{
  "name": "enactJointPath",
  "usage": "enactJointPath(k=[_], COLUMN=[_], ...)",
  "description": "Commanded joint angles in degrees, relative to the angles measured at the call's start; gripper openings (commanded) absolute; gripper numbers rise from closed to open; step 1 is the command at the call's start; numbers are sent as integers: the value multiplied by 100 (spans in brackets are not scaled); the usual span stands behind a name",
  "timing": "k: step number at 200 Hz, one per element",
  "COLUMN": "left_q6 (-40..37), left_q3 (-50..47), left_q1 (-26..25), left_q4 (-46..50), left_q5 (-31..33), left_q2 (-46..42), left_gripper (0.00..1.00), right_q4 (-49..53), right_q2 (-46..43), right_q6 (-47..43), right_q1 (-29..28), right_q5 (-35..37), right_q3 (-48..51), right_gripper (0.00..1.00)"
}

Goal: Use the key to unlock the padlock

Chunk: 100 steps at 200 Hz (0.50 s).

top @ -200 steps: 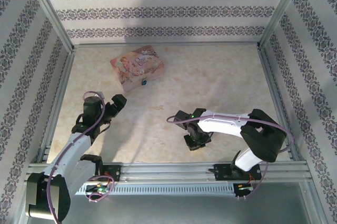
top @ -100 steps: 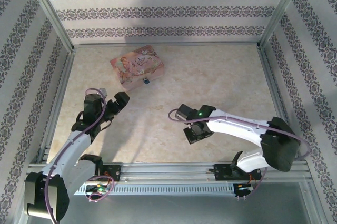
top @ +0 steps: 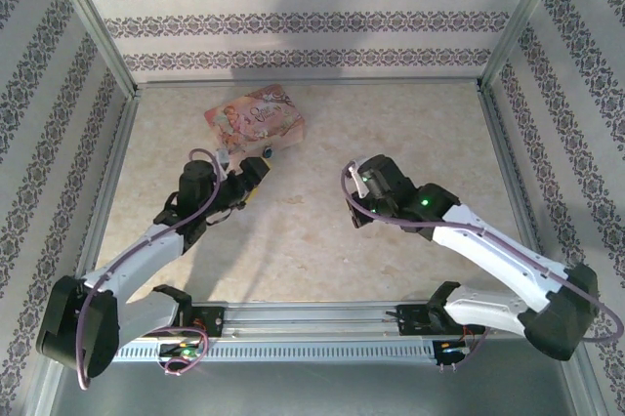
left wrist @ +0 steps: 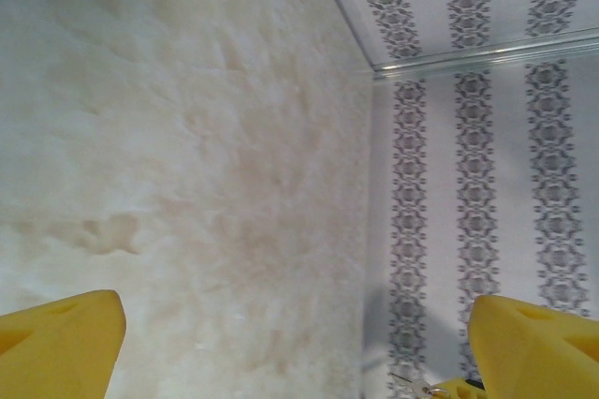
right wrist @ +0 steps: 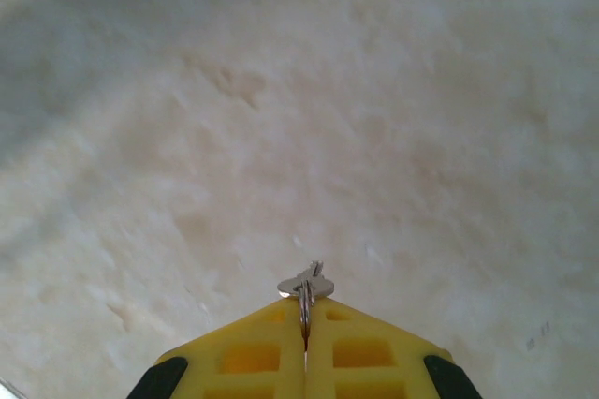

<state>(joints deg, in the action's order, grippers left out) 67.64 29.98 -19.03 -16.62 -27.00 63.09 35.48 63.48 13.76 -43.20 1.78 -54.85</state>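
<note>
At the right wrist, the right gripper (right wrist: 305,313) pinches a key (right wrist: 306,284); overhead, the left gripper (top: 255,171) gapes at seven o'clock from the padlock (top: 267,152) beside the pink box (top: 256,117).

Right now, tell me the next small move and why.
Probably ease the left end effector forward onto the padlock and close to steady it. Its jaws stand open just short of the padlock, which sits at the pink box's near edge, while the right end effector is shut on the key, well apart from the lock.
</note>
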Motion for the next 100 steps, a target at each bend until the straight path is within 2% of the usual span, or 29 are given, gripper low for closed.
enactJointPath(k=[1, 41, 76, 100], left_q6=[1093, 2229, 3623, 4216], left_q3=[158, 333, 161, 175], left_q1=[-239, -421, -812, -1196], left_q4=[-1134, -2574, -4625, -5723], left_q5=[55, -32, 446, 846], left_q2=[289, 1025, 1971, 2751], left_gripper=[95, 91, 87, 80], right_q4=[-1045, -2430, -3620, -4212], right_q2=[-244, -365, -218, -46], right_q6=[-400, -445, -299, -203], right_q1=[56, 31, -143, -255], right_q5=[-381, -781, -828, -734], right_q3=[126, 515, 849, 998], right_gripper=[0, 0, 0, 0])
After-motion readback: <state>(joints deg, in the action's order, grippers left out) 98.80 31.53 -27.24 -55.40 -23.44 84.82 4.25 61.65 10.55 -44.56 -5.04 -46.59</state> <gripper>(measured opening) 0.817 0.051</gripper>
